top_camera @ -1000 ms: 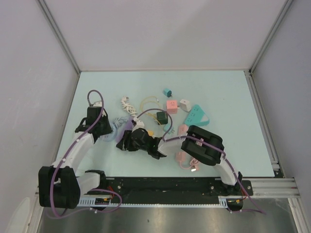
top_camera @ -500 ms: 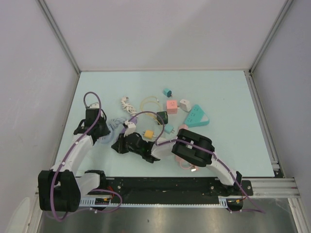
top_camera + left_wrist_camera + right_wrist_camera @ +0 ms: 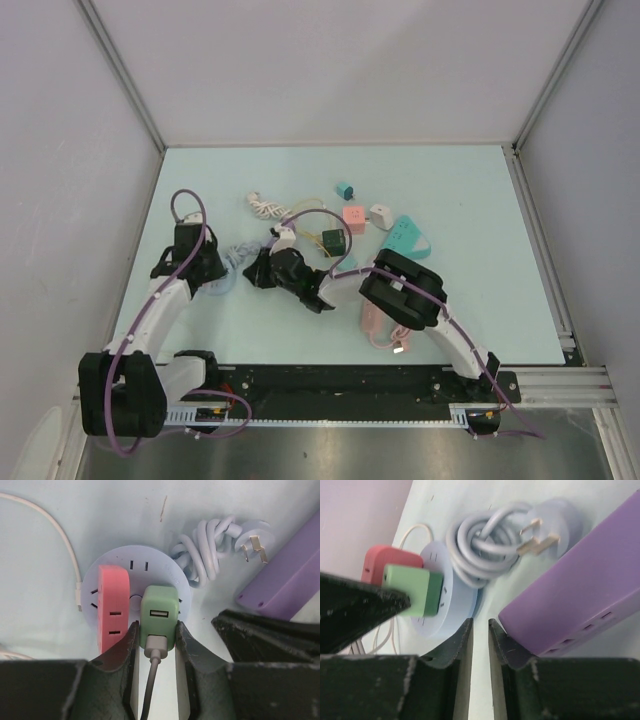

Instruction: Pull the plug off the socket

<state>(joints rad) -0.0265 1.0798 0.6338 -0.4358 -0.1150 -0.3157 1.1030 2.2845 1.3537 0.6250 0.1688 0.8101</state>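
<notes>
1. Left wrist view: the left hand is closed on the green plug, one finger flat on each side of it. The plug is seated in the round lilac socket, which lies on the bench.
2. A pink adapter sits in the same socket at the plug's 9 o'clock, just beside it. The near finger is in the narrow space between the two.
3. A grey lead runs from the plug's USB port toward 6 o'clock, between the fingers.
4. Right wrist view: the right hand has its fingers drawn almost together, with only a thin slit and nothing visible in it. Its tips sit short of the socket's rim. They do not press on the rim.
5. The socket's coiled cord lies at 12 o'clock from the right hand, and a purple strip at 2 o'clock.
6. Step, as I judge it: the grip is made and the pull itself is not yet done, since the plug shows no gap from the socket face.
7. The next move calls for a straight pull away from the socket face along the pins, with the socket held down so it does not lift with the plug. Twisting risks nudging the pink adapter.
</notes>
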